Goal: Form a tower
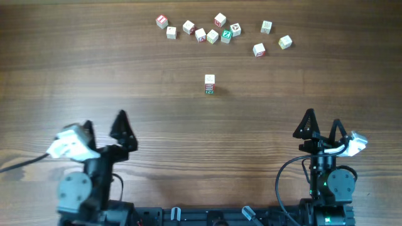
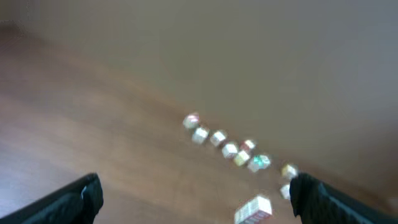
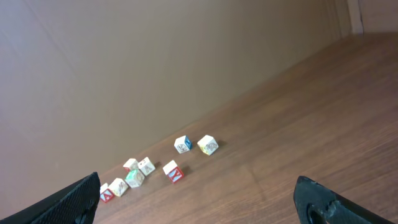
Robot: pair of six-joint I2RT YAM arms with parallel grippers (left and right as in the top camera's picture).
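The tower (image 1: 210, 84) is a short stack of pale letter cubes in the middle of the table, with red and green print showing on its near side. It appears blurred at the lower edge of the left wrist view (image 2: 254, 210), ahead and to the right of centre. My left gripper (image 1: 105, 125) (image 2: 196, 190) is open and holds nothing, at the near left, well short of the tower. At the near right my right gripper (image 1: 322, 124) (image 3: 198, 186) is also open and holds nothing. The right wrist view does not show the tower.
Several loose letter cubes (image 1: 213, 36) lie scattered along the far side of the table, from a red one (image 1: 162, 21) at the left to a yellowish one (image 1: 285, 42) at the right. Some of them (image 3: 172, 171) show in the right wrist view. The table is brown wood (image 1: 75, 69).
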